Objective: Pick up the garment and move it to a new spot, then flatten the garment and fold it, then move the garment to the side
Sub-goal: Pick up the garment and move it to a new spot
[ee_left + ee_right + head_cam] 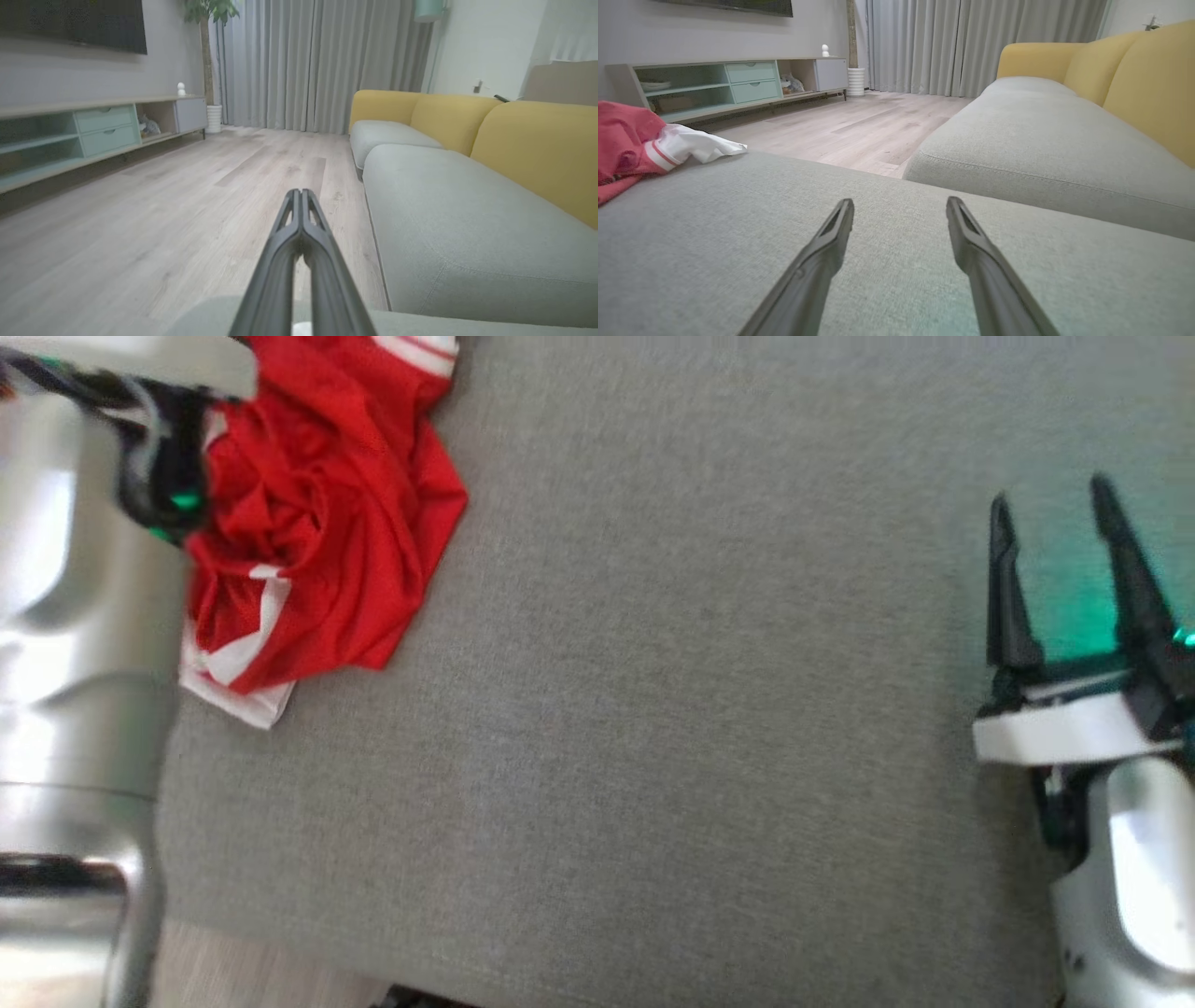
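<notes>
1. R gripper (1051, 495) is sitting at the R edge of the head view. Its fingers are standing well apart w/ nothing btwn them, pointing across the bare grey cushion (653, 709).
2. L gripper (301, 192) is showing in the L wrist view w/ both fingers pressed together at the tips and no cloth caught btwn them. It's pointing out past the cushion's edge, over the wood floor (163, 210).
3. The garment (317, 513), red w/ white trim, is lying crumpled in a heap on the cushion at the upper L of the head view. It's just beside the L arm (65, 569), which is covering part of it. In the R wrist view it's lying at the far L, well apart from the R gripper, w/ a white edge trailing toward the cushion's rim.
4. Farther off, a sofa (1134, 84) w/ grey seats & yellow backs is standing across a narrow gap from the cushion.
5. Farthest, a low TV unit (738, 79) w/ mint drawers is running along the wall, & grey curtains (948, 42) are hanging at the back.
</notes>
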You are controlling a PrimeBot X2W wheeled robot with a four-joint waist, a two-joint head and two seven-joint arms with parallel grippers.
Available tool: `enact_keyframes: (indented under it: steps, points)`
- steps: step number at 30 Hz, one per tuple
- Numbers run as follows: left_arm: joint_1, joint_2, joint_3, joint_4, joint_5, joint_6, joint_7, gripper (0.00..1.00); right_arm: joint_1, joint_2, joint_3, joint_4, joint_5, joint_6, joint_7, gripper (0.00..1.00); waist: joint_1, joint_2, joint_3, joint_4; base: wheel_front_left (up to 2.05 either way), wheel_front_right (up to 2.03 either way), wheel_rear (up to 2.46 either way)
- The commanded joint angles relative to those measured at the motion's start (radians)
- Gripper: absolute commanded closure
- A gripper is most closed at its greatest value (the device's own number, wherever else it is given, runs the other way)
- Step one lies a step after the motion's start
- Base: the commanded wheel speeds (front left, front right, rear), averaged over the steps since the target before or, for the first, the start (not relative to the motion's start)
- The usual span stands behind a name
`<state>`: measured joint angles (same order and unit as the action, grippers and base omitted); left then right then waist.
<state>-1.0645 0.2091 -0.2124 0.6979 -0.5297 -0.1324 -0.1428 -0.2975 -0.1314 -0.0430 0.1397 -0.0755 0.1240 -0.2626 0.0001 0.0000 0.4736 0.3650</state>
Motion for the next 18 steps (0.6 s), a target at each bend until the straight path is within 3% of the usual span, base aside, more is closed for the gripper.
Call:
enact_keyframes:
  steps: [1,4,5,6,13,18]
  points:
    - [-0.028,0.084,0.008,-0.057,-0.008,0.002,0.028,1.00,0.021,0.020,0.020,-0.026,0.012,0.007,0.001,0.00,-0.0001,0.0000,-0.100,-0.066,0.00,0.00,0.00]
    - [-0.019,0.124,-0.004,-0.108,0.001,0.018,0.088,1.00,0.049,0.038,0.014,-0.025,0.020,0.007,0.001,0.00,-0.0001,0.0000,-0.127,-0.080,0.00,0.00,0.00]
    - [-0.009,0.135,-0.005,-0.116,0.008,0.034,0.106,0.58,0.054,0.041,0.013,-0.027,0.021,0.007,0.001,0.00,-0.0001,0.0000,-0.128,-0.082,0.00,0.00,0.00]
    - [0.003,0.145,-0.006,-0.120,0.013,0.049,0.125,0.00,0.059,0.044,0.011,-0.028,0.021,0.007,0.001,0.00,-0.0001,0.0000,-0.125,-0.084,0.00,0.00,0.00]
    - [0.120,0.162,0.005,-0.046,-0.016,0.116,0.246,0.00,0.040,0.025,0.004,-0.040,0.009,0.007,0.001,0.00,-0.0001,0.0000,-0.030,-0.066,0.00,0.00,0.00]
    - [0.176,0.113,0.003,0.096,-0.073,0.104,0.326,0.00,0.016,0.003,0.006,-0.035,0.007,0.007,0.001,0.00,-0.0001,0.0000,0.018,-0.057,0.00,0.00,0.00]
